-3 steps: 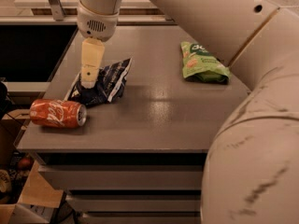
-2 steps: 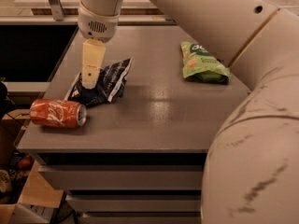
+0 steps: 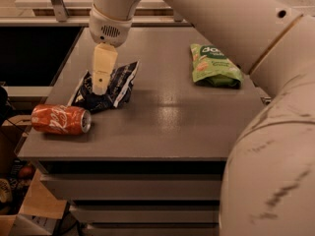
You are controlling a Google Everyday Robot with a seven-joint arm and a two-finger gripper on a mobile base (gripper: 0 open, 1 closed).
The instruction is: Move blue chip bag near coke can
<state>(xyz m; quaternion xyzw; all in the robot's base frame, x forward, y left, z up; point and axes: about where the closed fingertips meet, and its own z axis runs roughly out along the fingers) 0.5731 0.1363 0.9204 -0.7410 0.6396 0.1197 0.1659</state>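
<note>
Gripper [image 3: 100, 88] hung at the blue chip bag [image 3: 122, 81], hiding its middle.
Spread or pinching could not be told; coke can [image 3: 60, 119] lay near.

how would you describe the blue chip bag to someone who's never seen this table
On the grey table, look front-left, just behind the coke can lying on its side. The blue chip bag is crumpled, dark navy with white markings, directly under the gripper. The light green bag sits apart, at the back right.
</note>
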